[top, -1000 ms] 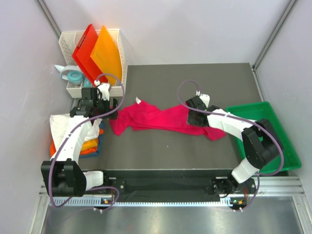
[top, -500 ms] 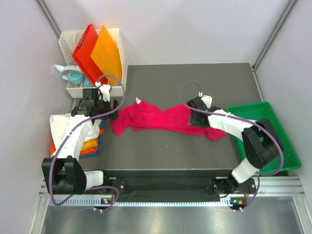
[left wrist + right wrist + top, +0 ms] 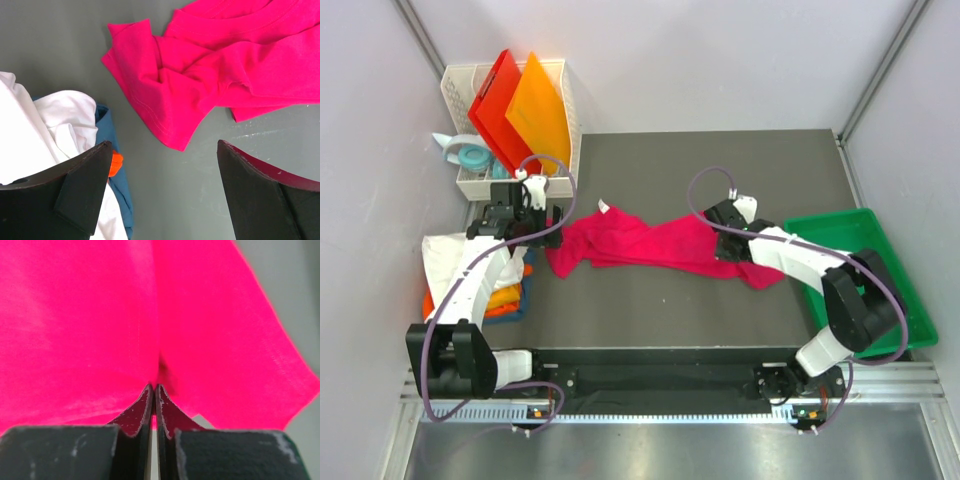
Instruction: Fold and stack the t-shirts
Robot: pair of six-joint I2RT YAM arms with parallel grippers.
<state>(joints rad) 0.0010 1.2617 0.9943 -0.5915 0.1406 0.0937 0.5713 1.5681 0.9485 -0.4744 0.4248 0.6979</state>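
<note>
The crimson-pink t-shirt (image 3: 640,243) lies crumpled and stretched across the middle of the dark table. My right gripper (image 3: 723,243) is down on its right part; in the right wrist view it (image 3: 155,386) is shut, with a pinch of the pink cloth (image 3: 100,315) caught at the fingertips. My left gripper (image 3: 518,228) hovers open over bare table (image 3: 164,150), just below the shirt's left sleeve (image 3: 165,100). At the table's left edge a white t-shirt (image 3: 445,260) (image 3: 45,125) lies rumpled over folded orange (image 3: 505,298) and blue (image 3: 107,140) ones.
A white basket (image 3: 460,85) at the back left holds rigid red (image 3: 495,100) and orange (image 3: 540,110) boards. A pale blue tape roll (image 3: 472,157) lies inside it. A green tray (image 3: 865,275) stands at the right edge.
My right gripper has gone from part open to shut on the pink cloth and edged slightly right. The left arm has hardly moved.
</note>
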